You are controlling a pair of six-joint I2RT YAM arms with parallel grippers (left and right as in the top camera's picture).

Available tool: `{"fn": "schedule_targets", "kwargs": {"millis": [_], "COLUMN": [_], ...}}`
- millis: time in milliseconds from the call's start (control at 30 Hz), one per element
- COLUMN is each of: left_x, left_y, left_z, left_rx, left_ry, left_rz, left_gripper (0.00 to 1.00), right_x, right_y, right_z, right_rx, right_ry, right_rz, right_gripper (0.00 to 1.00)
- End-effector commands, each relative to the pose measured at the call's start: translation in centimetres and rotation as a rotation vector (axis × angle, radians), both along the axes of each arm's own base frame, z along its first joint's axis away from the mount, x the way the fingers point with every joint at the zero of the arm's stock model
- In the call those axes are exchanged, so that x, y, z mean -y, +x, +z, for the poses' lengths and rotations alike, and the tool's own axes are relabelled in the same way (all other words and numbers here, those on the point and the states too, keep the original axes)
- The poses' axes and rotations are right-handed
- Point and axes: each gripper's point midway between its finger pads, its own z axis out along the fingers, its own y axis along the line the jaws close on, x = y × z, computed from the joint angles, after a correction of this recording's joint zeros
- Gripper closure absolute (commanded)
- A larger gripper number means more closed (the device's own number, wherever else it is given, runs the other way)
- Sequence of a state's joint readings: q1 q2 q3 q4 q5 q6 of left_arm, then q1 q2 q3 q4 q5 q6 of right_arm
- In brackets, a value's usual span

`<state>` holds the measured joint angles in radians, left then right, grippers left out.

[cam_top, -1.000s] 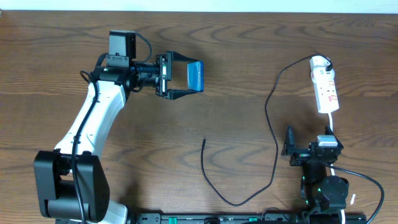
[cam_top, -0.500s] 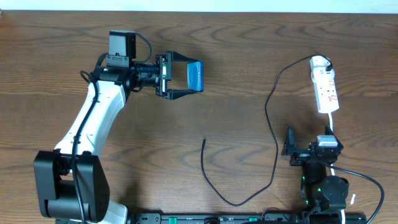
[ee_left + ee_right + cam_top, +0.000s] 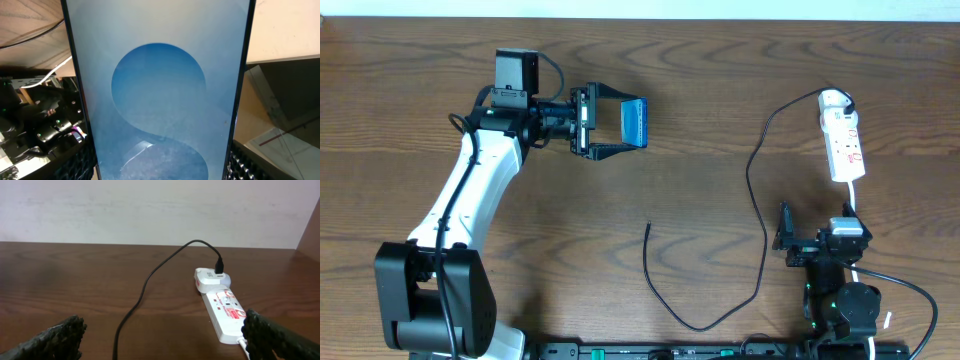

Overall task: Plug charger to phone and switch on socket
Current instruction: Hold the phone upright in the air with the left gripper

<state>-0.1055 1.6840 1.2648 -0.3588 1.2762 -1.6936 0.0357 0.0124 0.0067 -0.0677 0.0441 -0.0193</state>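
Note:
My left gripper (image 3: 616, 123) is shut on the phone (image 3: 635, 122) and holds it on edge above the table at the back left. The phone's light blue screen with darker blue circles fills the left wrist view (image 3: 159, 90). The black charger cable (image 3: 756, 190) runs from a white plug (image 3: 834, 99) at the far end of the white socket strip (image 3: 844, 145) down to a loop, ending in a free tip (image 3: 649, 225) at mid-table. My right gripper (image 3: 783, 240) is open and empty, low at the front right. The socket also shows in the right wrist view (image 3: 225, 311), with the cable (image 3: 145, 287).
The socket's white cord (image 3: 855, 205) runs toward the right arm base (image 3: 840, 300). The left arm base (image 3: 430, 300) stands at the front left. A pale wall (image 3: 150, 210) lies behind the table's far edge.

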Motion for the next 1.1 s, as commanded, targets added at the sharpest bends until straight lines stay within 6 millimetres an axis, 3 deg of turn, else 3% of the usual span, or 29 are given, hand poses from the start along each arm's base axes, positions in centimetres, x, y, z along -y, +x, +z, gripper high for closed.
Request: {"fn": "schedule_targets", "kwargs": {"millis": [0,1067], "left_x": [-0.06,0.21], "left_y": [-0.35,-1.21], "left_z": [1.39,2.31], "left_rx": [0.058,0.195], "left_ry": [-0.017,-0.059], "left_rz": [-0.017,-0.098], "left_gripper": [0.93,0.93], "right_x": [0.22,0.23], "right_y": [-0.03,-0.03], "right_z": [-0.05,-0.04], "right_rx": [0.0,0.0], "right_ry": [0.004,0.004], "right_rz": [-0.009,-0.009], "right_gripper": [0.01,0.01]}}
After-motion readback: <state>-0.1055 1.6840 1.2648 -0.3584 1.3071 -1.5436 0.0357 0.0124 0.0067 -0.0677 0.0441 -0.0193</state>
